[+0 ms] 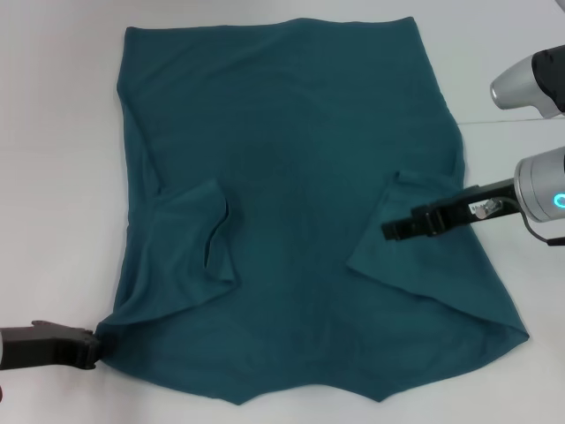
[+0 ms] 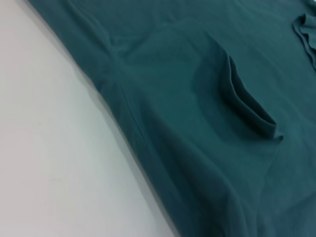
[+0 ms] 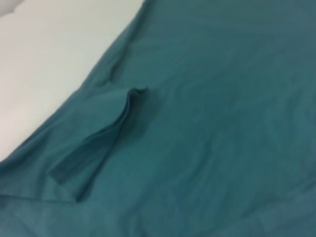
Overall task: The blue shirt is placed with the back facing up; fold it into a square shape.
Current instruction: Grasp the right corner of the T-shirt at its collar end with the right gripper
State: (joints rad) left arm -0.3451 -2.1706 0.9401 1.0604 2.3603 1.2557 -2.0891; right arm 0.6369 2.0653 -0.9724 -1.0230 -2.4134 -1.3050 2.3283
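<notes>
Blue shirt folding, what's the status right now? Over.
Left gripper at the blue shirt's near left corner. Right gripper over the right sleeve fold. Shirt flat on the white table, both sleeves turned in. Nothing in the way.

The left gripper lay low at the near left, pointing right, while the right gripper reached leftward from the right side, arm extended.
</notes>
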